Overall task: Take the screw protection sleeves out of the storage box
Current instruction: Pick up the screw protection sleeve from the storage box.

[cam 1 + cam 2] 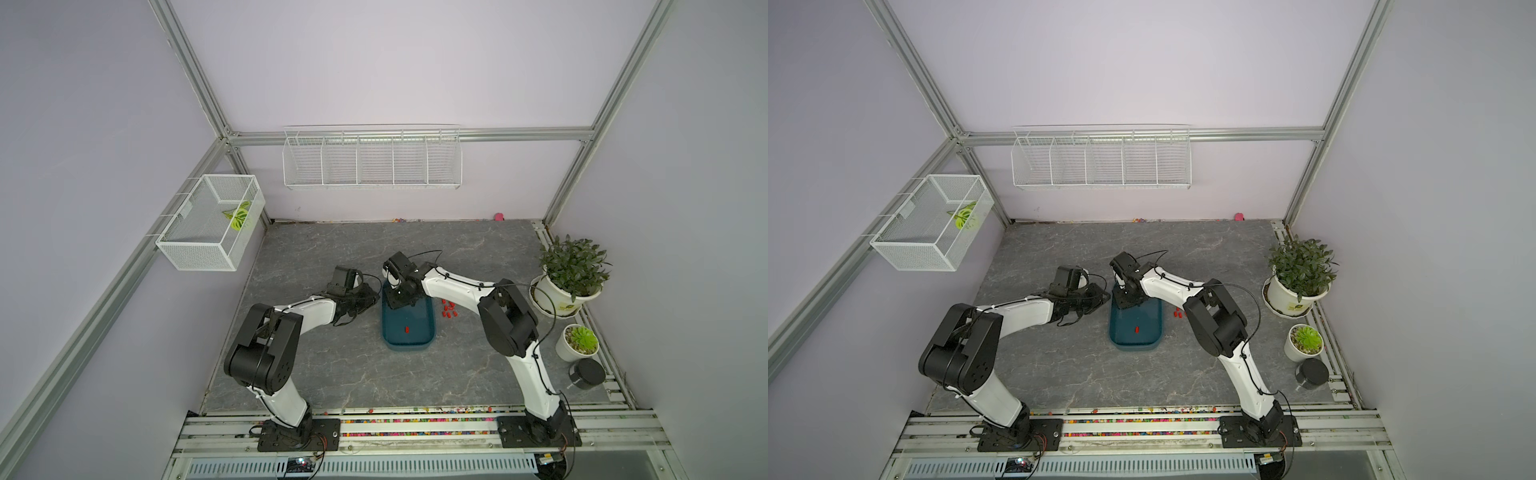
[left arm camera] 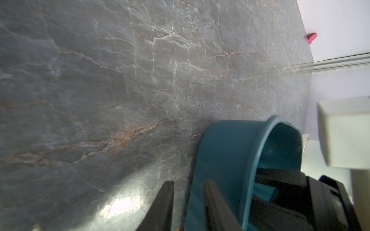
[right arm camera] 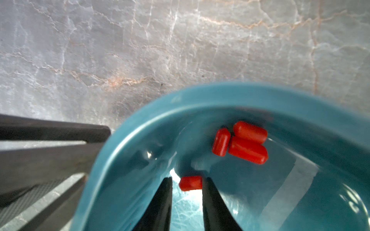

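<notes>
The dark teal storage box [image 1: 409,345] [image 1: 1133,345] lies mid-table. One red screw protection sleeve [image 1: 406,329] [image 1: 1136,330] rests on its floor toward the near end. My right gripper [image 1: 399,301] [image 3: 187,180] reaches into the far end, open, with a sleeve [image 3: 190,183] between its fingertips, touching one finger with a gap to the other. A cluster of three sleeves [image 3: 240,142] lies by the box wall [image 3: 140,130]. Several sleeves [image 1: 449,309] [image 1: 1178,313] lie on the table right of the box. My left gripper [image 1: 372,297] [image 2: 189,182] sits against the box's outer wall [image 2: 220,150], its fingers slightly apart with nothing held.
A potted plant [image 1: 573,266], a small succulent pot [image 1: 577,343] and a black cylinder [image 1: 587,374] stand along the right edge. White wire baskets [image 1: 372,160] [image 1: 212,224] hang on the walls. Coloured beads [image 1: 415,420] line the front rail.
</notes>
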Tool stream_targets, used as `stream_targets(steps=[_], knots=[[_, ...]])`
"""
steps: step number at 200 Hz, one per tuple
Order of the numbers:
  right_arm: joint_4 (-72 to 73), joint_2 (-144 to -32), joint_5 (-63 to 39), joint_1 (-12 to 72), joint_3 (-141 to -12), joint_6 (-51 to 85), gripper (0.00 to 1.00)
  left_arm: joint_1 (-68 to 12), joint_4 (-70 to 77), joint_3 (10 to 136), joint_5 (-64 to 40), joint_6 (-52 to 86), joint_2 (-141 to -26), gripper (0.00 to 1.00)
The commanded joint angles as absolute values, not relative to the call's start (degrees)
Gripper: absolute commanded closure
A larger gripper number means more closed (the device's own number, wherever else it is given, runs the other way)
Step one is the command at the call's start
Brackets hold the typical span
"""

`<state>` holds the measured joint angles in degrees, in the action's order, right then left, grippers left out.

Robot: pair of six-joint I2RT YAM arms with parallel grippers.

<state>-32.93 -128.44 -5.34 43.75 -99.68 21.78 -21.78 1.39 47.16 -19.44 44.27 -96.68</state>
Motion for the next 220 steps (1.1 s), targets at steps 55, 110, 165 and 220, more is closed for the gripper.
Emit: stream_targets(steps=[55, 110, 165, 220], knots=[[-35.88, -130.56, -3.35, 44.31, -101.38, 20.74, 0.70, -21.98, 1.23, 48.34, -19.78, 43.34, -96.86, 0.68], [-36.65, -131.47, -3.17, 44.36, -102.39, 20.76, 0.74, -21.97, 1.22, 48.37, -19.86, 43.33, -96.88, 0.68], [-37.18, -132.94, -3.66, 44.35, -104.17, 20.50, 0.80, -22.02, 1.21, 48.35, -19.87, 43.29, -97.03, 0.68], [-36.35, -131.42, -3.10, 44.35, -103.25, 20.46, 0.88, -21.97, 0.98, 48.49, -19.95, 43.35, -97.11, 0.68]])
